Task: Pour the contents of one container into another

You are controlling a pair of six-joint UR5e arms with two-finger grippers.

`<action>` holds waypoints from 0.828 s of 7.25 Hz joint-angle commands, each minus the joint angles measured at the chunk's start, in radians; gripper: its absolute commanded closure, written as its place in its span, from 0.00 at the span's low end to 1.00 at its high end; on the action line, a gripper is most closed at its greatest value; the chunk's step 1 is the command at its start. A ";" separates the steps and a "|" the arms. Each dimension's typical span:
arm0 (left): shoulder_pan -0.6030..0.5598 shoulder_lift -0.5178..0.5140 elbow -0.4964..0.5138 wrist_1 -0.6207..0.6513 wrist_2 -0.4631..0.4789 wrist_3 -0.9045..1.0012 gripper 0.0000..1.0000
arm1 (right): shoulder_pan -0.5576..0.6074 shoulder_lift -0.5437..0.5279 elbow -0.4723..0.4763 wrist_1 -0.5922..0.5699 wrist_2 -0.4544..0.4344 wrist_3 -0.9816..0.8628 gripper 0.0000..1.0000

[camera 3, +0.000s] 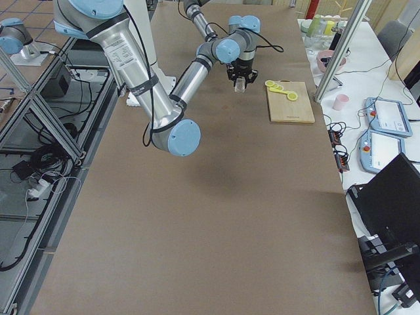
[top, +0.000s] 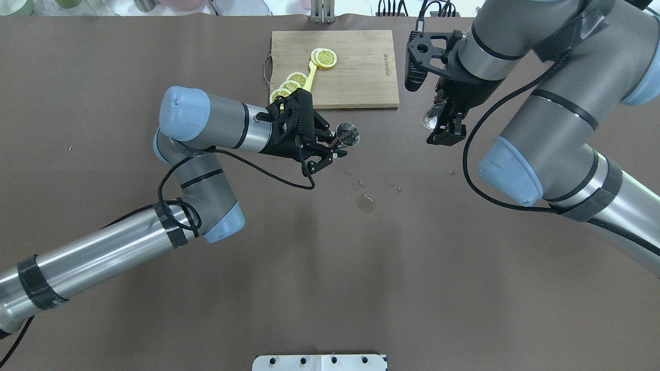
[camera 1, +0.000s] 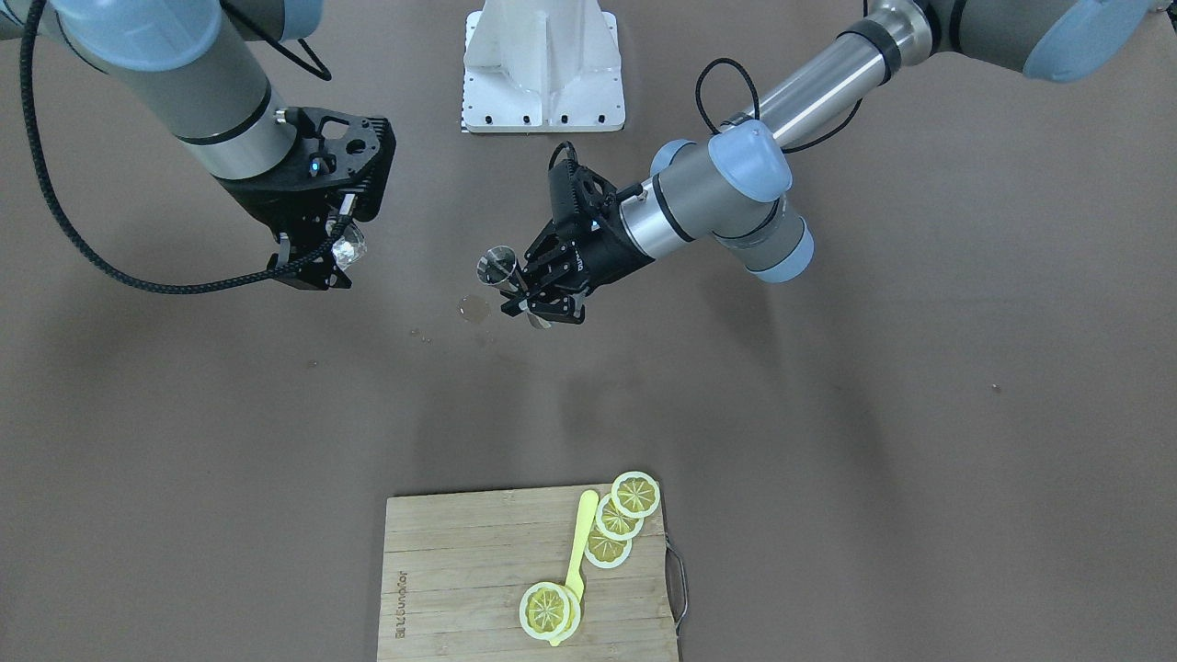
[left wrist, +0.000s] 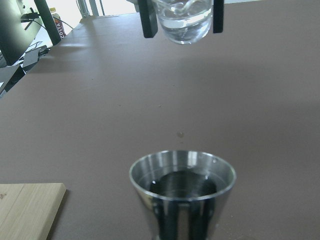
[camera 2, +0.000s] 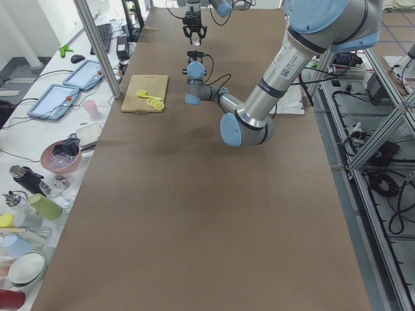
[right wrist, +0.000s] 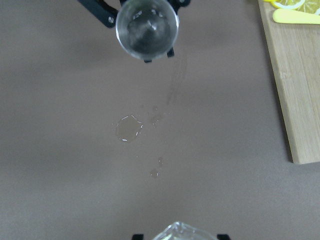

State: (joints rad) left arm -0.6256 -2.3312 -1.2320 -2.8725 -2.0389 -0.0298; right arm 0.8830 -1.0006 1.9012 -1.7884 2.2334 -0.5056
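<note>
Currently left end effector (top: 334, 149) clenched on steel cup (top: 347, 135); right end effector (top: 442, 131) grasping clear glass (top: 432, 117); puddle (top: 365, 204) nearby.

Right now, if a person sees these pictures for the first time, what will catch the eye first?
Two containers hang in the air over the table, apart: a steel cup in the fingers of the left arm and a clear glass in the fingers of the right arm. Below and between them a small puddle with droplets lies on the brown table. On the far side, a wooden board carries lemon slices.
</note>
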 commanded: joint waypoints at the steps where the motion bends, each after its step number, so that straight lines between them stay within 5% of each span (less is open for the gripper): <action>1: 0.000 0.058 -0.059 -0.016 0.016 -0.071 1.00 | 0.065 -0.134 0.009 0.182 0.081 0.001 1.00; 6: 0.003 0.268 -0.251 -0.151 0.168 -0.159 1.00 | 0.131 -0.327 -0.029 0.542 0.152 0.019 1.00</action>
State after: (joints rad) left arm -0.6263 -2.1238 -1.4296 -2.9790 -1.9204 -0.1513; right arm 0.9941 -1.2742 1.8954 -1.3620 2.3664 -0.4898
